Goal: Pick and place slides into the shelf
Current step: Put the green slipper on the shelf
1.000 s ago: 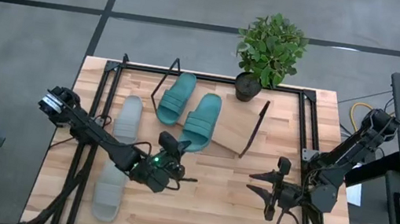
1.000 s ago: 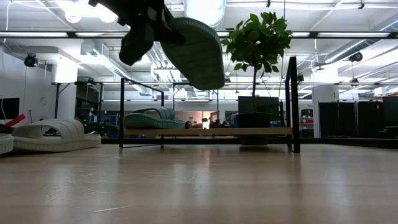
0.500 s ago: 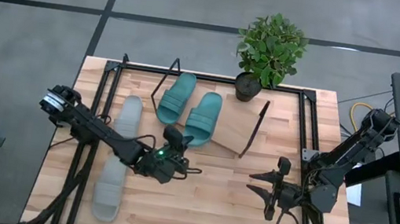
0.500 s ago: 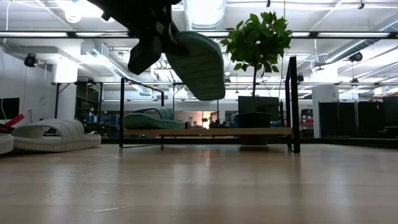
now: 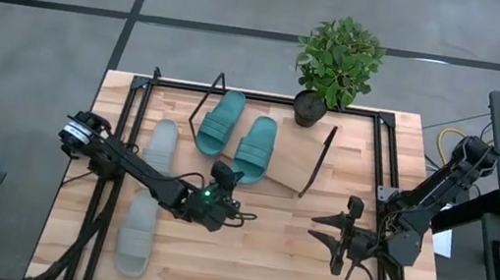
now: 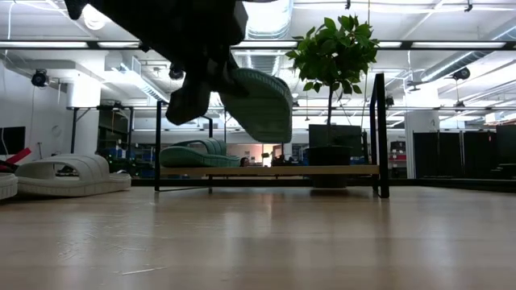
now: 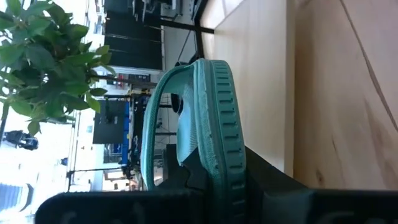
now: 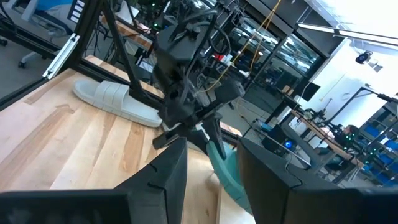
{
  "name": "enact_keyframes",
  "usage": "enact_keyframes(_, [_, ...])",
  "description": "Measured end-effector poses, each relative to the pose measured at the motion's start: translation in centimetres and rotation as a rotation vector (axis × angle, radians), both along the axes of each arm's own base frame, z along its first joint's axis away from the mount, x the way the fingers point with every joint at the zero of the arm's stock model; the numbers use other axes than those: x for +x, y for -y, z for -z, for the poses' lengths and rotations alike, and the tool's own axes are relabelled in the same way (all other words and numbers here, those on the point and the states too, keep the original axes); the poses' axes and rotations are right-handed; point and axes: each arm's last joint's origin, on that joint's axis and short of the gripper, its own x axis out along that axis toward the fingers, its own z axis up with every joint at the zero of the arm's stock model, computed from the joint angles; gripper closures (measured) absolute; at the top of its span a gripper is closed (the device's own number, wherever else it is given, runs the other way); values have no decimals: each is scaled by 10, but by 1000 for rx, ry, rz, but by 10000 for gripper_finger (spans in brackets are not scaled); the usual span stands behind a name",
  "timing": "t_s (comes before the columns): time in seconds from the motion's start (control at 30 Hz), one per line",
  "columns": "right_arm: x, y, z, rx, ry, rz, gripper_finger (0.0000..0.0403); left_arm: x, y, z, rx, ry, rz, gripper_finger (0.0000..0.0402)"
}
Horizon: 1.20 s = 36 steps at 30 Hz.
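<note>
My left gripper (image 5: 227,180) is shut on a teal slide (image 5: 254,149) and carries it over the table just in front of the shelf (image 5: 298,165), a slanted wood board with black end frames. The second teal slide (image 5: 221,121) lies with its sole on the shelf's left part. Two grey slides (image 5: 162,145) (image 5: 134,237) lie flat on the table at the left. In the low view the held slide (image 6: 260,95) hangs above the shelf board (image 6: 266,171). My right gripper (image 5: 320,232) waits open at the table's right side. My left gripper holds the teal slide by its toe end (image 7: 217,158), pinched between the two fingers, one on the sole side and one on the footbed side. The fingers come from the table's near left side, along the slide's length. The slide is lifted clear, its heel pointing toward the shelf.
A potted plant (image 5: 312,108) stands at the far edge behind the shelf's right end. The shelf's right half is bare board. Black frame rails (image 5: 121,141) run along the table's left and right sides. Bare tabletop (image 5: 262,261) lies between the two arms.
My left gripper has moved a little toward the table's right and far edge, toward the shelf, carrying the teal slide with it. In the low view the slide has sunk and tipped flatter. It has stayed shut on the slide.
</note>
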Motion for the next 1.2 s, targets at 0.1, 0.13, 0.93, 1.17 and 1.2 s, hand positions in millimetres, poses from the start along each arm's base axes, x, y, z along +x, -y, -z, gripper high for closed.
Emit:
enact_keyframes(0.1, [0, 0, 0, -1, 0, 0, 271, 1, -3, 2, 25, 3, -40, 381])
enact_keyframes(0.13, [0, 0, 0, -1, 0, 0, 271, 2, -5, 2, 30, 4, -51, 381])
enact_keyframes(0.93, [0, 0, 1, -25, -8, -1, 271, -3, -28, 23, 58, 56, -44, 381])
enact_keyframes(1.17, [0, 0, 1, -25, -7, -1, 271, -9, -33, 30, 78, 49, -35, 381])
enact_keyframes(1.2, [0, 0, 1, -24, -7, -1, 271, -10, -34, 32, 81, 40, -38, 381])
